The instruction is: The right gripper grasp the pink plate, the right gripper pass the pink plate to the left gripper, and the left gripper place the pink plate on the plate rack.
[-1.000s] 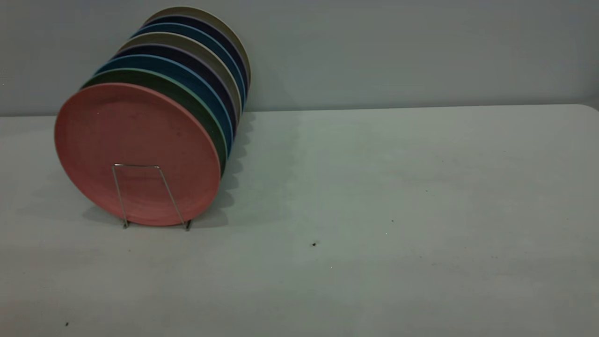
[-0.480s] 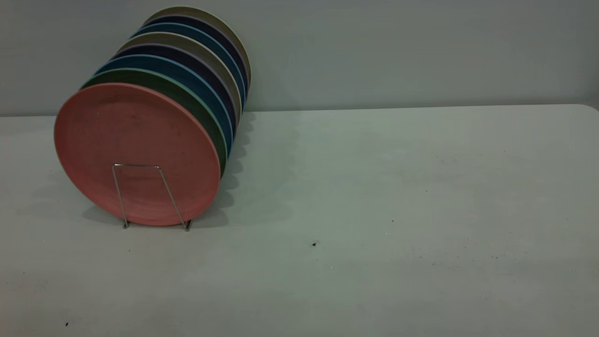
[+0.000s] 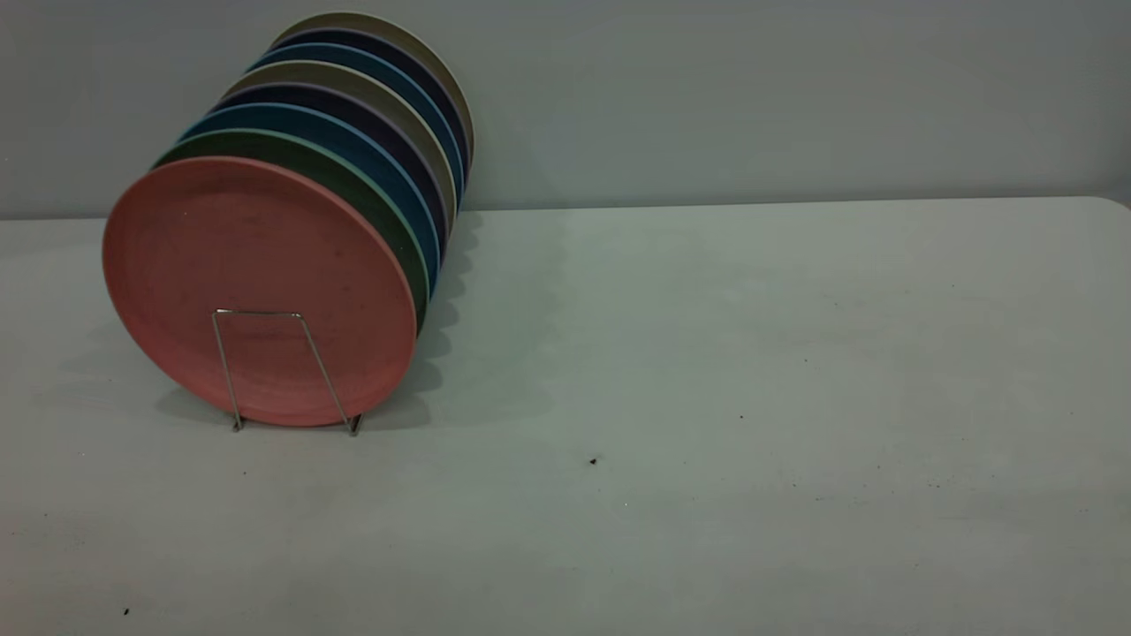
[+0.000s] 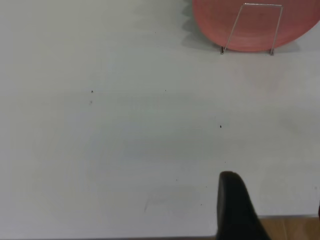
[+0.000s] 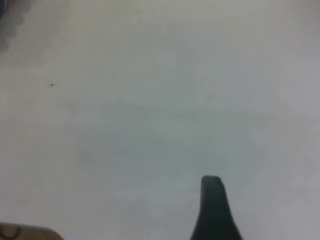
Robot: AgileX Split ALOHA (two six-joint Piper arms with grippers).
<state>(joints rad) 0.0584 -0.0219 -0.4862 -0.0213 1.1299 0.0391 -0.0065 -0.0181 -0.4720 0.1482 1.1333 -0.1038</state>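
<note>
Nothing moved; one pink plate (image 3: 256, 287) racked

pink plate (image 3: 256, 283): salmon pink, matte, faint dark speckles
plate rack (image 3: 281, 367): thin silver wire
plates behind (image 3: 389, 141): dark green with a paler green rim, blue, dark navy, grey-beige, blue, dark navy, grey-beige
table (image 3: 751, 397): pale grey-white, scattered small dark specks
wall (image 3: 795, 88): plain grey
left gripper (image 4: 235, 210): one black finger showing
right gripper (image 5: 214, 210): one black finger showing
</note>
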